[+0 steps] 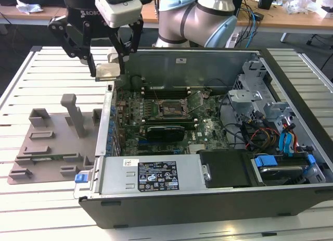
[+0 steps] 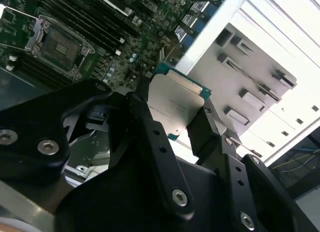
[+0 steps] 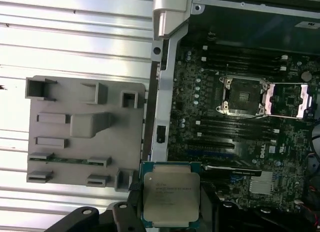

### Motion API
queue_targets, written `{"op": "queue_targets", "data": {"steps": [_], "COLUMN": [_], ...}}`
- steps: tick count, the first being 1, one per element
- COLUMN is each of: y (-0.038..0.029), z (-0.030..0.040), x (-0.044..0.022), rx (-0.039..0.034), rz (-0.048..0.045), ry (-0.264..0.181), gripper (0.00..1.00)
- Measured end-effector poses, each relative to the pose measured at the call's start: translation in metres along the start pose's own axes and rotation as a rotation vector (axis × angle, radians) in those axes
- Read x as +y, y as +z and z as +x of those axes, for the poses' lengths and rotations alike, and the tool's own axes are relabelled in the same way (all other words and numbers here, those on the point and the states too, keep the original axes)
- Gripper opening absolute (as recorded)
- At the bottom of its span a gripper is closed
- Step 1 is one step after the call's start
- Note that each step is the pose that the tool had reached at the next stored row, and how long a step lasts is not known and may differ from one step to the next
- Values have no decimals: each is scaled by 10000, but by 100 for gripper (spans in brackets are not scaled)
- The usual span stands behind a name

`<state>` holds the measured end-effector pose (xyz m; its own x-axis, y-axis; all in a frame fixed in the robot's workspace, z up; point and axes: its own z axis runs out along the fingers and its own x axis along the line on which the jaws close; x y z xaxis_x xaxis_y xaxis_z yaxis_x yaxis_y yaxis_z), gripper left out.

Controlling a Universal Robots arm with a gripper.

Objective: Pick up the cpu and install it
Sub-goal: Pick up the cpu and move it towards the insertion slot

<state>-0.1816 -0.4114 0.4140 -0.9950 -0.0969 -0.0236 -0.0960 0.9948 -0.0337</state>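
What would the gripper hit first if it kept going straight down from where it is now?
Likely the computer case's side wall: the gripper, shut on the cpu, hangs roughly over its rim, beside the motherboard, not over the socket. Depth is unclear.

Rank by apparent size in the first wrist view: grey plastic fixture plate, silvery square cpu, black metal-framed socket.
1. grey plastic fixture plate
2. silvery square cpu, though nearest the camera, so its lead is unsure
3. black metal-framed socket
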Motion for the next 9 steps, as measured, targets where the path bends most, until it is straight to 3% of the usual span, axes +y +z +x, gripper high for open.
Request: {"op": "queue_targets", "data": {"steps": [3,7,9], "y": [5,12,15], "z": [-129,-365,-415], "x": [-11,-26,-29], "rx": [1,8,9], "rz": [13,40,46], "ry": [-2,-1,-2], "gripper": [55,55,55]}}
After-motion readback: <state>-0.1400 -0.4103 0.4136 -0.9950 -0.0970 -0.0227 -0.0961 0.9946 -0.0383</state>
